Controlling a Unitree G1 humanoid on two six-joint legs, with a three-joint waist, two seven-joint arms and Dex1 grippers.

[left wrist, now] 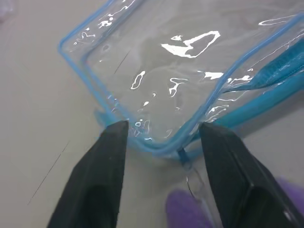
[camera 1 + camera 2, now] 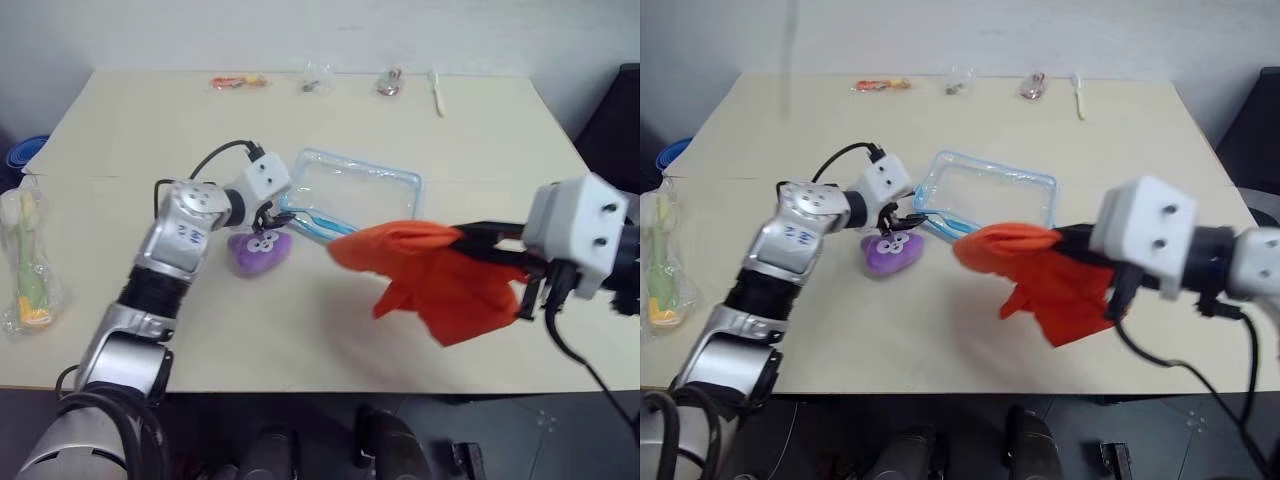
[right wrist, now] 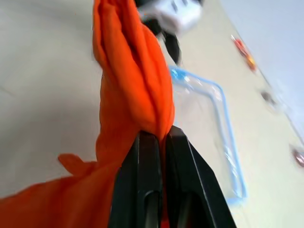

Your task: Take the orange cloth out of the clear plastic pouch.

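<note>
Left eye view: orange cloth out of the pouch, hanging from the right pincer.
Left arm reaches forward over the worktop (image 2: 120, 130), elbow bent, its left pincer (image 1: 164, 135) pointing slightly down with fingers spread apart at the near corner of the clear plastic pouch (image 2: 365, 188), which lies flat just ahead of it; a purple plush toy (image 2: 260, 250) sits just below it. Right arm comes in raised from the side, right pincer (image 3: 159, 137) clamped tight on the orange cloth (image 2: 430, 275), which droops beneath it, clear of the pouch.
</note>
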